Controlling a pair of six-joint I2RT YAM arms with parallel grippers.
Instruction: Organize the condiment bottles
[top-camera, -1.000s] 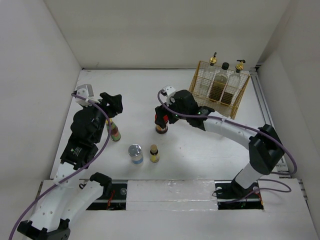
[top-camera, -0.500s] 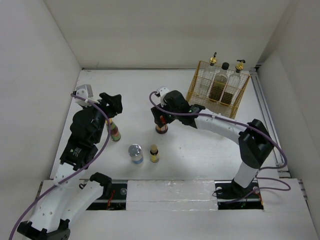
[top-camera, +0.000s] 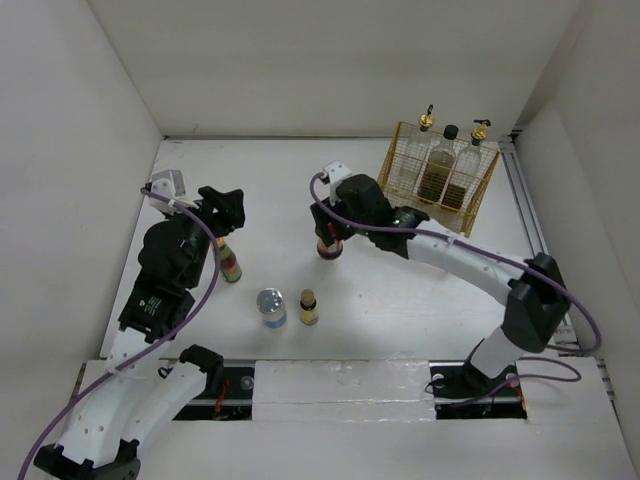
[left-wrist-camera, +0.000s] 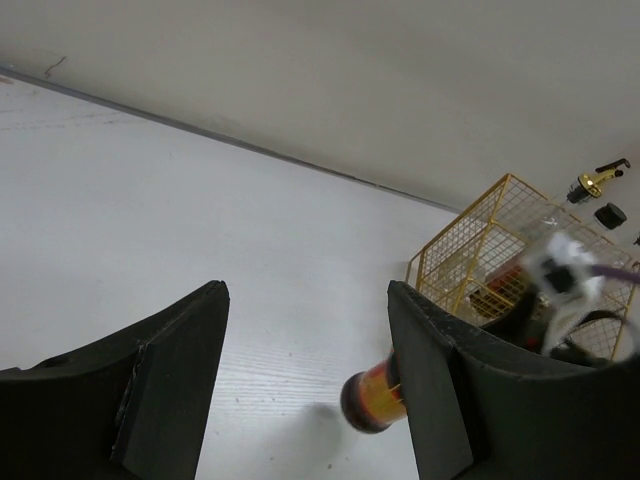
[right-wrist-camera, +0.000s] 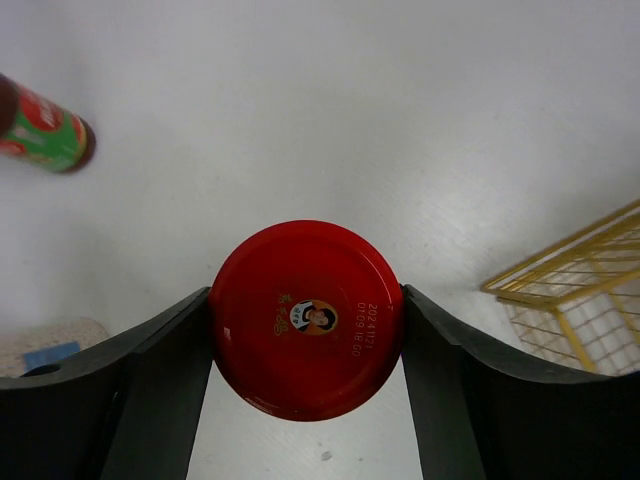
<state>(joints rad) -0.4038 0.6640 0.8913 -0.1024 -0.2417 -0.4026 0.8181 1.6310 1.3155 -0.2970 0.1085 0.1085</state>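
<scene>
My right gripper (top-camera: 328, 238) is shut on the red-lidded jar (right-wrist-camera: 306, 318), with a finger pressed on each side of the lid. In the left wrist view the jar (left-wrist-camera: 372, 398) hangs tilted a little above the table over its shadow. My left gripper (top-camera: 226, 214) is open and empty (left-wrist-camera: 305, 370), just behind the colourful-labelled bottle (top-camera: 231, 265). The silver-lidded jar (top-camera: 271, 305) and the small yellow bottle (top-camera: 309, 307) stand side by side in front. Two gold-spouted bottles (top-camera: 426, 148) (top-camera: 478, 152) and the dark black-capped jar (top-camera: 448, 165) stand in the basket.
The gold wire basket (top-camera: 478, 212) stands at the back right, close to the right of my right gripper; its corner shows in the right wrist view (right-wrist-camera: 590, 290). White walls enclose the table at the back and on both sides.
My right arm swung left, then back to the right, and the red-lidded jar has shifted slightly right and back with it. The left arm has barely moved.
</scene>
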